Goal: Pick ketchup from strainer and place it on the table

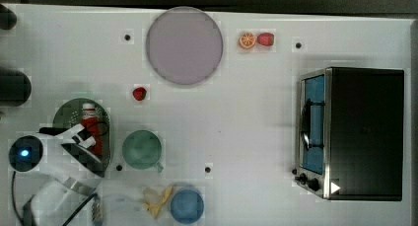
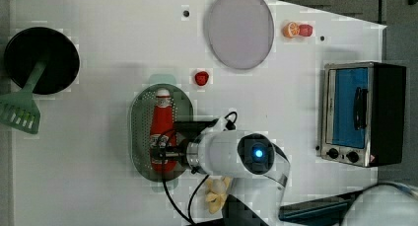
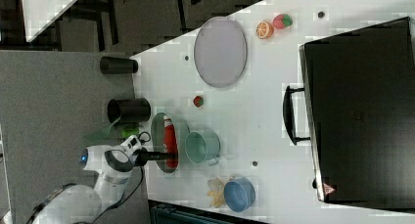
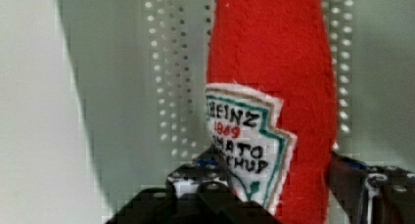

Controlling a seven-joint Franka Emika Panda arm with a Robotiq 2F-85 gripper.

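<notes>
Hemmed close on the top view's right of the pale mint-green oval plastic strainer (image 1: pixel 64 112) by a round green mug (image 1: pixel 142 149); small red strawberry (image 1: pixel 139 93) just above; broad bare white table (image 1: pixel 246 117) between mug and steel toaster oven (image 1: pixel 352 132).

The ketchup (image 4: pixel 274 62) looks like red felt cloth, matt and fuzzy, with a stitched fabric label. The strainer (image 4: pixel 147 87) is smooth perforated plastic. The table (image 1: pixel 246 122) is matt white. The oven (image 2: pixel 362 115) has shiny metal trim.
</notes>
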